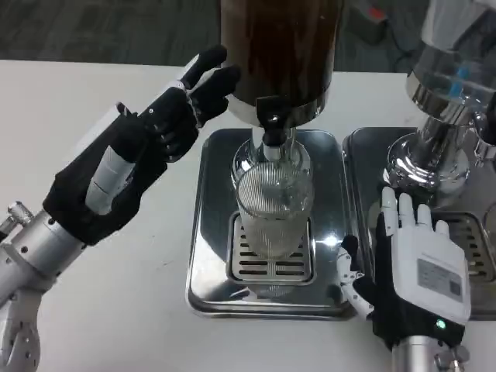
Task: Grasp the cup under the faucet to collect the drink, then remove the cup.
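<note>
A clear ribbed glass cup stands upright on the slotted drain grate of a steel drip tray, right below the black faucet of a dispenser filled with dark drink. The cup looks empty. My left hand is raised at the dispenser's left side, fingers spread and reaching toward the tank's lower rim, holding nothing. My right hand hovers to the right of the cup, back up, fingers apart, a small gap away from the glass.
A second chrome dispenser with its own steel tray stands at the right, just behind my right hand. White table extends to the left and front.
</note>
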You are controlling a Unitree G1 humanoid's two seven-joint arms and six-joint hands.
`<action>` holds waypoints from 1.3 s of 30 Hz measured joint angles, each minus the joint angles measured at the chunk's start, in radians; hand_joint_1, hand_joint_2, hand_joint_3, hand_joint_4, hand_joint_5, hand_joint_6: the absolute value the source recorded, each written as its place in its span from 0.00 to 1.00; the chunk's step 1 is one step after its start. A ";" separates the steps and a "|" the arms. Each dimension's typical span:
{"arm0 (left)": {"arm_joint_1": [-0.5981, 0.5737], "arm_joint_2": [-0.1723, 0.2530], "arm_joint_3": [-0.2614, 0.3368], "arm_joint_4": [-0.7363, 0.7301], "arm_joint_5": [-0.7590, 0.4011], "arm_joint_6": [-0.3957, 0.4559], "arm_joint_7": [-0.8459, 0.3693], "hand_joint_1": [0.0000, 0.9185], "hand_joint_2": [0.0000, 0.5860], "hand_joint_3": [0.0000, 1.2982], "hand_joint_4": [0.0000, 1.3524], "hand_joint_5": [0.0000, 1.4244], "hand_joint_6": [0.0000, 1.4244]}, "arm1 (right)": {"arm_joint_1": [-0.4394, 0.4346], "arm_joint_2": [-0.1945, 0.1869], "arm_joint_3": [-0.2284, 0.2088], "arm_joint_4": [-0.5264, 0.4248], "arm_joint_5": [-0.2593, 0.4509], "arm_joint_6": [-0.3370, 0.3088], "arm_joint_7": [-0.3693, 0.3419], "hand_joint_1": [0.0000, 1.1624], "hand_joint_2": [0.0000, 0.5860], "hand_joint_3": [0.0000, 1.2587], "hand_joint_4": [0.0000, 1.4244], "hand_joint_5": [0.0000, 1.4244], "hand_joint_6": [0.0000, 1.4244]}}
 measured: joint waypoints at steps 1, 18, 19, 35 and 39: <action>-0.007 -0.007 0.009 0.000 0.002 0.012 -0.011 0.00 0.13 0.00 0.00 0.03 0.00 | 0.000 0.001 -0.003 0.000 0.002 0.000 0.000 0.23 0.84 0.01 0.00 0.00 0.00; -0.127 -0.039 0.042 0.040 0.132 0.035 -0.079 0.00 0.12 0.00 0.00 0.06 0.03 | 0.014 0.025 -0.011 0.000 0.016 0.000 -0.022 0.24 0.84 0.01 0.00 0.00 0.00; -0.131 -0.039 0.042 0.045 0.137 0.035 -0.081 0.00 0.12 0.00 0.00 0.06 0.03 | 0.015 0.031 -0.012 0.000 0.019 0.000 -0.023 0.24 0.84 0.01 0.00 0.00 0.00; -0.153 -0.047 0.013 0.017 0.229 -0.035 -0.114 0.00 0.12 0.00 0.00 0.06 0.04 | 0.022 0.043 -0.013 0.002 0.024 0.000 -0.042 0.24 0.84 0.01 0.00 0.00 0.00; -0.142 -0.025 0.011 -0.016 0.309 -0.125 -0.084 0.00 0.12 0.00 0.00 0.06 0.04 | 0.023 0.044 -0.014 0.003 0.025 0.000 -0.045 0.24 0.84 0.01 0.00 0.00 0.00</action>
